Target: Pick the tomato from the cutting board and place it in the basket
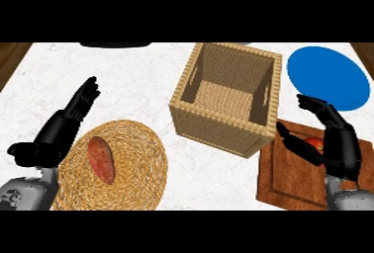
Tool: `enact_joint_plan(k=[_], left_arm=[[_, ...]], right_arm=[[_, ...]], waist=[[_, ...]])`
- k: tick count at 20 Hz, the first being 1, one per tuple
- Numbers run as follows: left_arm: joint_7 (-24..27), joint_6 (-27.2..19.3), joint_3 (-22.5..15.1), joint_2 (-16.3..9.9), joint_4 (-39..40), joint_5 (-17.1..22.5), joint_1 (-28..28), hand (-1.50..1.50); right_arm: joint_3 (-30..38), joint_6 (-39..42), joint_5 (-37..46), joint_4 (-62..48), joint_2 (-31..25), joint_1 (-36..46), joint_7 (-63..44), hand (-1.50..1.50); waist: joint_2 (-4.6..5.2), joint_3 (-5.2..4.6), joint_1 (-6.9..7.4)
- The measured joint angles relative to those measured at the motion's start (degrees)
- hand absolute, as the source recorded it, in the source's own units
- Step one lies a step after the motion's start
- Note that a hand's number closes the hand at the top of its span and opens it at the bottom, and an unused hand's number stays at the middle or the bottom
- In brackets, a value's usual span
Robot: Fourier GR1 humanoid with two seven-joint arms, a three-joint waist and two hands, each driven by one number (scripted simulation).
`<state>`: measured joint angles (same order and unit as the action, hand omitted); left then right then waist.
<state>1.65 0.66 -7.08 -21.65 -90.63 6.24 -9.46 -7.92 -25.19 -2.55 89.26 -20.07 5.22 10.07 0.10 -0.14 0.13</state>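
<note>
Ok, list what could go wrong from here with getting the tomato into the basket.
1. The right hand hides most of the red tomato on the brown wooden cutting board, so whether its fingers sit properly round it is hard to confirm; a poor hold could let it roll.
2. The tall woven wicker basket stands right beside the board; a low carry could knock its near wall.
3. The blue round plate lies close behind and could be brushed.

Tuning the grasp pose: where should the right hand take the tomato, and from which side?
Across its round body, from above: the tomato sits low on the cutting board, mostly hidden by the open right hand, thumb and fingers either side. The basket stands to its left.
</note>
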Motion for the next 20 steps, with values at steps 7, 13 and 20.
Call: enact_joint_plan(k=[7, 13, 20], left_arm=[[-0.92, 0.60, -0.24, 0.42, 0.80, 0.07, -0.10, 0.00], [-1.40, 0.67, 0.12, 0.10, 0.51, 0.06, 0.67, 0.00], [-1.53, 0.73, 0.27, 0.25, 0.88, -0.12, 0.53, 0.00]], right_arm=[[-2.56, -12.14, 19.91, -0.60, -5.33, 2.31, -20.66, -1.50], [-1.74, -3.09, 30.19, 1.93, -17.79, 3.72, -40.63, -1.50], [-4.19, 20.54, 23.41, 13.28, -26.64, 5.98, -61.62, -1.50]], waist=[[-0.34, -0.28, -0.51], [-0.81, -0.62, -1.44], [-0.94, -0.46, -1.73]])
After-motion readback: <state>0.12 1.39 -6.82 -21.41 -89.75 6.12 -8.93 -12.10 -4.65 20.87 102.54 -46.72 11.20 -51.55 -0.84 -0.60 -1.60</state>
